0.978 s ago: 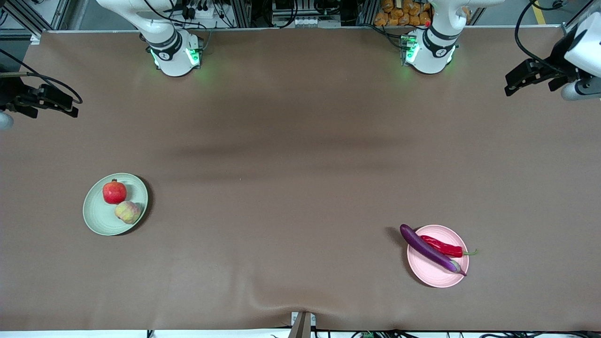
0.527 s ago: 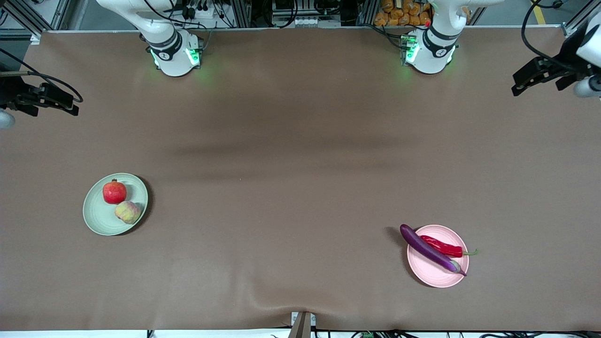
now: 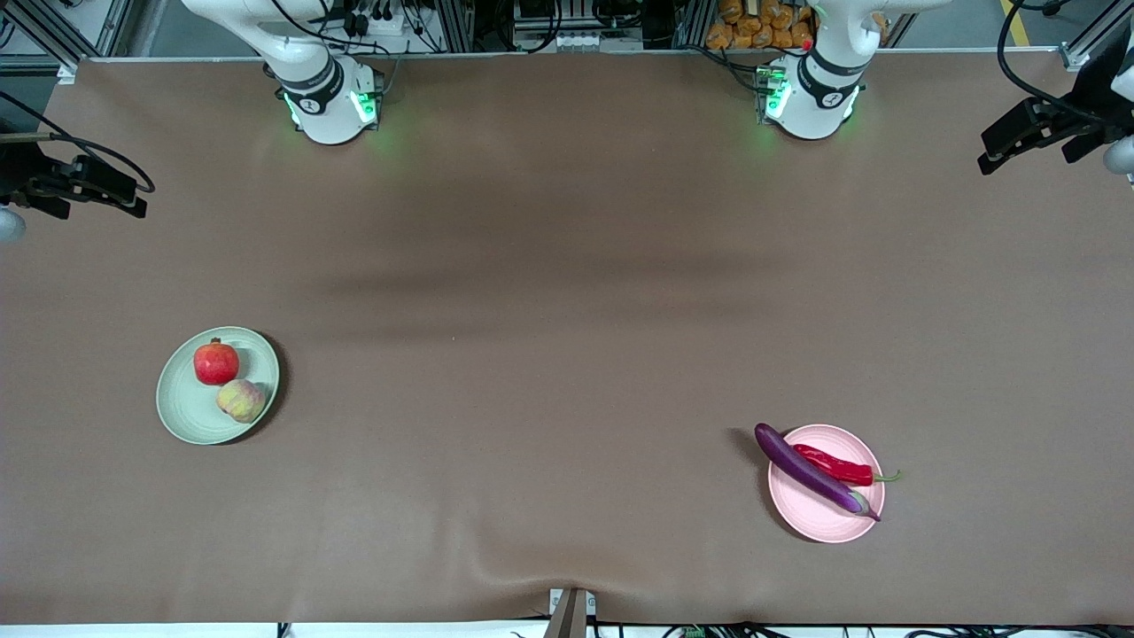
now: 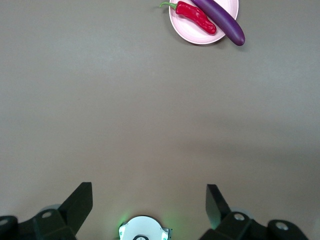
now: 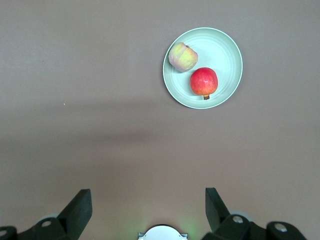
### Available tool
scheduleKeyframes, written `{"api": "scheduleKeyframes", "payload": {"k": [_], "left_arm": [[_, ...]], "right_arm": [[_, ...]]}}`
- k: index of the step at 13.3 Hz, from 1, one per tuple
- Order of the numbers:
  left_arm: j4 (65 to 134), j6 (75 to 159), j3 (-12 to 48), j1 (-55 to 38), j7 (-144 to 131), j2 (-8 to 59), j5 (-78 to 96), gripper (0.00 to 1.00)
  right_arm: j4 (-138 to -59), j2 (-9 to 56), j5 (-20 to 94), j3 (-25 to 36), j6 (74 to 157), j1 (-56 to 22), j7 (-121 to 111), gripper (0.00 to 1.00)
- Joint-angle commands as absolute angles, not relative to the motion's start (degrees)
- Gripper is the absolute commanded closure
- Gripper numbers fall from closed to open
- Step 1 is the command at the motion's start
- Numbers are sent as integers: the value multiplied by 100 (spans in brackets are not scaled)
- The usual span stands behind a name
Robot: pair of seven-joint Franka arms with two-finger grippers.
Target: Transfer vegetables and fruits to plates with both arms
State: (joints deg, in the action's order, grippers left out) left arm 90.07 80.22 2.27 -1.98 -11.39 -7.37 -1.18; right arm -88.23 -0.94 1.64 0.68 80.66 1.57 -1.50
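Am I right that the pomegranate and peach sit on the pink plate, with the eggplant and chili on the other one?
Not quite. The front view shows the pomegranate and peach on the green plate. The eggplant and chili lie on the pink plate.

One overhead view, two raised wrist views

The front camera looks down from high across the table [image 3: 567,266], facing both bases. Each wrist camera looks straight down from well above; the left shares the pink plate [image 4: 182,27], the right the green plate [image 5: 227,50].
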Motion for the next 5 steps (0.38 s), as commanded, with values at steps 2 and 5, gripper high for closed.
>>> {"api": "scheduleKeyframes", "payload": {"k": [2,5], "left_arm": [[8745,7884,264,-176,-1169,-642,-62,0],[8666,7884,264,-185,-1160,-624,-105,0]], "right_arm": [[-8789,-158,44,35,7989,202,-202,0],[-8789,-158,53,35,7989,202,-193,0]]}}
